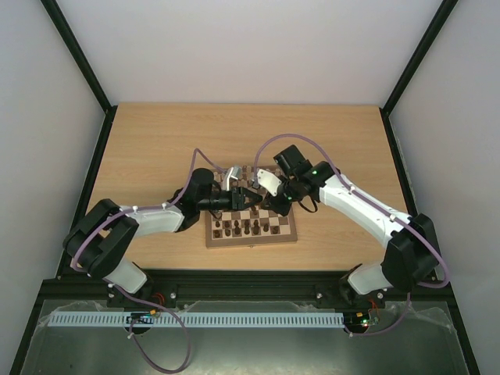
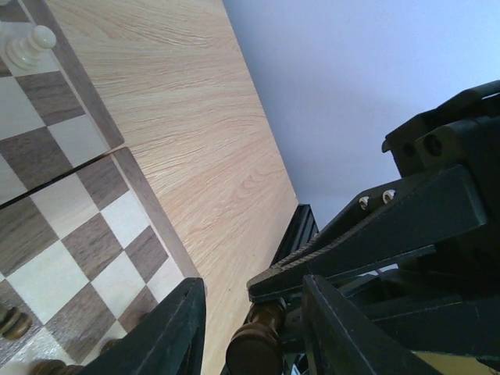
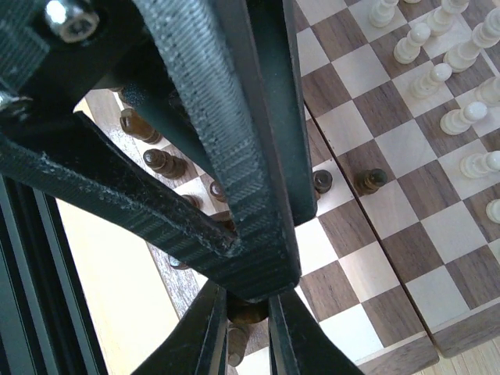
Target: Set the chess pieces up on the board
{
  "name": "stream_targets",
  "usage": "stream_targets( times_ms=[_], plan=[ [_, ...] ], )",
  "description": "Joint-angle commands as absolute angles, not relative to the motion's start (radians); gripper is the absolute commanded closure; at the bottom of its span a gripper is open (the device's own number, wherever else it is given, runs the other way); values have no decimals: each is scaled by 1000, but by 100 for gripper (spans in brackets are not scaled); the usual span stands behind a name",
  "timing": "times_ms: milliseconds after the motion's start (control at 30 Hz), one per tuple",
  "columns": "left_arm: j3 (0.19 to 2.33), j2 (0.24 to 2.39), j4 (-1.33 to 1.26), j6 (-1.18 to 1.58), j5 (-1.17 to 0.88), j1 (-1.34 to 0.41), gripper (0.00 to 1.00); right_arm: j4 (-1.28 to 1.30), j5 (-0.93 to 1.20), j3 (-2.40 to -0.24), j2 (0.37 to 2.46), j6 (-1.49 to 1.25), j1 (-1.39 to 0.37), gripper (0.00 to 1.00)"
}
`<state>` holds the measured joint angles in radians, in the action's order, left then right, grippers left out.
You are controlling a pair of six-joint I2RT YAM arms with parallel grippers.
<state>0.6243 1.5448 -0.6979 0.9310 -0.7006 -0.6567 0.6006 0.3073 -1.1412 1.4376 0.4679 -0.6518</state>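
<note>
The board lies mid-table, with dark brown pieces along its near rows. Both grippers meet above its middle. My right gripper is shut on a dark brown piece, which is pinched between its fingers above the board. My left gripper is open. Its fingers straddle that same dark piece without touching it. Cream pieces stand at the far side. Several dark pieces stand under the crossed fingers and are partly hidden.
A cream pawn stands on an edge square of the board. Bare wooden tabletop surrounds the board. Black frame rails run along the table's sides. Two dark pawns stand near the board's fold line.
</note>
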Motion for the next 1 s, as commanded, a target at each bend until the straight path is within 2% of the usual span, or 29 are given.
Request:
stream_targets(
  times_ms=[0,233,300,367,667,833,933,967],
  plan=[
    [620,1551,-773,948,-726,-663,65,636,323,-1133,1407,455,-657,90],
    [613,1553,-788,978,-732,-667,67,613,320,-1136,1418,401,-657,90],
    [608,1548,-792,987,-729,-669,62,608,318,-1137,1423,384,-657,90],
    [600,1535,-796,995,-721,-669,61,602,317,-1135,1424,373,-657,90],
    [572,1513,-823,1019,-715,-669,74,586,312,-1131,1430,353,-657,90],
    [570,1517,-841,1022,-716,-669,78,598,332,-1130,1427,369,-657,90],
    [568,1515,-862,1030,-714,-669,80,604,349,-1133,1415,372,-656,86],
    [563,1511,-877,1037,-706,-668,80,591,354,-1132,1405,350,-652,82]
  ],
)
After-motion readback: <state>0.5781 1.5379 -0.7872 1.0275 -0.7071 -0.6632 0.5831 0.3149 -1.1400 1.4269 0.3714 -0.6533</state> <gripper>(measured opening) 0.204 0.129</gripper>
